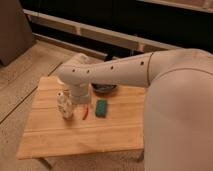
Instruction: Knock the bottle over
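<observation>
We are over the table (115, 137) now, and the arm (120, 75) reaches across from the robot's body and bends down at its end. The gripper (75, 101) hangs well above the table there, just beside the bottle (64, 107), on the side toward the red object (85, 114). Most of it hides under the arm's last joint, but it is set part open; we cannot tell whether it has hold of anything. We also cannot tell if it touches the bottle or stands just clear of it.

The bottle stands upright near the table's far end from the robot, pale with a white cap. So the knock is not yet done. We judge this to be the close approach, tool part open and still well above the table.

What does the next move call for? By our reading, a short sideways sweep into the bottle's upper half, away from the red object. A push high on the body should tip it, while a low one may only slide it along the wood.

The green sponge (102, 107) lies beyond the red object, and a dark bowl (105, 89) sits behind, partly under the arm. Both are off the likely line of the sweep.

As for writing, the bottle carries a faint label, but we can read no word or brand on it.
</observation>
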`<state>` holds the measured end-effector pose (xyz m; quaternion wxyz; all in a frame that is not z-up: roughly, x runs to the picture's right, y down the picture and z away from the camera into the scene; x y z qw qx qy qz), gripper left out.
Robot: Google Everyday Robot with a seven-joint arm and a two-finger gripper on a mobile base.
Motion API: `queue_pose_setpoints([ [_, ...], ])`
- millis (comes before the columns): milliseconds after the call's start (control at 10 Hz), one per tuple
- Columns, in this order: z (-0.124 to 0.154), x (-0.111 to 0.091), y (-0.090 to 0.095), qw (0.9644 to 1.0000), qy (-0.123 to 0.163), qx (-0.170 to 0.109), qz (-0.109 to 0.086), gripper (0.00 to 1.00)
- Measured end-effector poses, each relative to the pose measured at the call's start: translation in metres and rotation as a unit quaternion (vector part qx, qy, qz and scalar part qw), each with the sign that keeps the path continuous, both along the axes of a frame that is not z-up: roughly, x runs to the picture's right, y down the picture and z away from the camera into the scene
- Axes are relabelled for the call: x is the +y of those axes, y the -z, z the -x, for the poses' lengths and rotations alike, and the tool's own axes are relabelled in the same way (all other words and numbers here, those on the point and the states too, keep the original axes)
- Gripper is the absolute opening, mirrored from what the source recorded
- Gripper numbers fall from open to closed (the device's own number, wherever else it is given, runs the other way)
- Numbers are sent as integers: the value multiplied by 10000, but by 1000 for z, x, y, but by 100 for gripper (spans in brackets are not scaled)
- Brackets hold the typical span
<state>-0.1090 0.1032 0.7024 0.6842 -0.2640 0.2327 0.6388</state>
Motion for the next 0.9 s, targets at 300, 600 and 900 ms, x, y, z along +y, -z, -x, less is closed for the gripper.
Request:
queue_pose_setpoints([
  [300,0,0,0,10000,0,0,0,65],
  [600,0,0,0,10000,0,0,0,44],
  [900,0,-1,1,10000,8,-1,-9,13],
])
